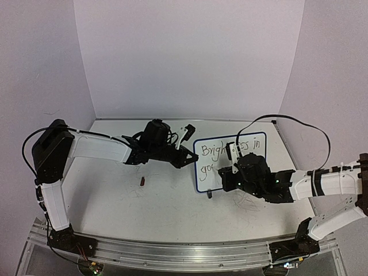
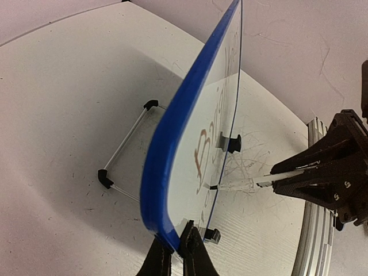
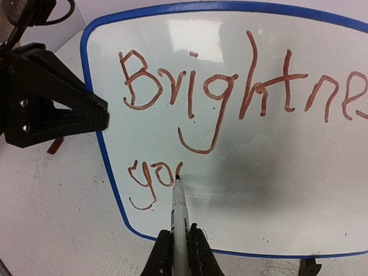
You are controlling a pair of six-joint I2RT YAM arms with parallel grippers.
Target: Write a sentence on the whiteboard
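Note:
The whiteboard (image 1: 205, 172), white with a thin blue frame, stands tilted right of the table's middle. The sentence (image 3: 230, 86) reads "Brightne…" on the top line, with "yo" and one more stroke below, in reddish-brown marker. It also shows in the top view (image 1: 210, 152). My left gripper (image 2: 178, 250) is shut on the board's blue frame (image 2: 172, 144) at its left edge (image 1: 187, 156). My right gripper (image 3: 181, 244) is shut on a white marker (image 3: 180, 213). The marker's tip touches the board just right of "yo". The right gripper (image 1: 230, 171) hides the board's middle in the top view.
A small red marker cap (image 1: 142, 181) lies on the table left of the board. The board's black feet (image 1: 210, 194) and its wire stand (image 2: 123, 144) rest on the scribbled tabletop. White backdrop walls close the back and sides. A metal rail (image 1: 172, 250) runs along the near edge.

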